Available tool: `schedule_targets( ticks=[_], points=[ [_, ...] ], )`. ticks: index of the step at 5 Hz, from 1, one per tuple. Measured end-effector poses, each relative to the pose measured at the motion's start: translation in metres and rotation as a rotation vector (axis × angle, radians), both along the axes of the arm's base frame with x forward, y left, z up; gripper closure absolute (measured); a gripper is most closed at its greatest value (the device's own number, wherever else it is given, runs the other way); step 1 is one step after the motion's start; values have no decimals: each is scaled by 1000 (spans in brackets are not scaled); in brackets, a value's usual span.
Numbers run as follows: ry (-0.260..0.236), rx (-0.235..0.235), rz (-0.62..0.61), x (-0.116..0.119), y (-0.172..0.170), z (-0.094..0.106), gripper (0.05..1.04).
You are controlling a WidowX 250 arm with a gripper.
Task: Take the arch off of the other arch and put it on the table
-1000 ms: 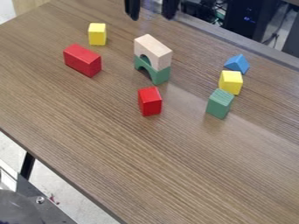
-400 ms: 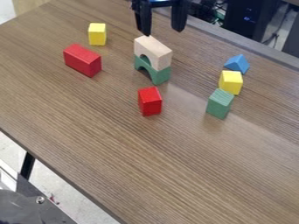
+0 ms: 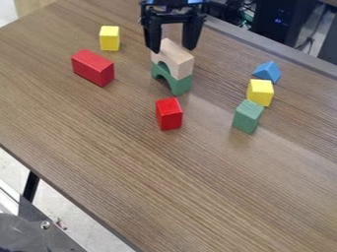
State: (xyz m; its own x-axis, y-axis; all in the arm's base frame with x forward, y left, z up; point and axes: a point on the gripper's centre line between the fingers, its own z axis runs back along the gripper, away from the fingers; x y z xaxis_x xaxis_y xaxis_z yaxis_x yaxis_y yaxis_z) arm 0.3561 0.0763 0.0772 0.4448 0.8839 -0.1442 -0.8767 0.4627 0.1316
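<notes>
Though flat-topped, a wooden arch point(image 3: 176, 55).

Brn tbl point(image 3: 178, 182) w/ grn arch point(image 3: 181, 85), 7 other blks point(image 3: 92, 68)

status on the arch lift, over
Gripper open, at the wooden arch's far end. Wooden arch on green arch, not yet lifted. Red block in front, not touching.

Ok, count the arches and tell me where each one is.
2. The pale wooden arch is on top, with the open gripper at its far end; the green arch is directly under it, on the table.
</notes>
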Motion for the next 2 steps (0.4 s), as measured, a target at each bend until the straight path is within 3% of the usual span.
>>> schedule_targets(
  ticks=[1,2],
  points=[
    [4,2,4,1,1,-2,119],
    [36,-2,19,0,0,-13,395]
  ],
)
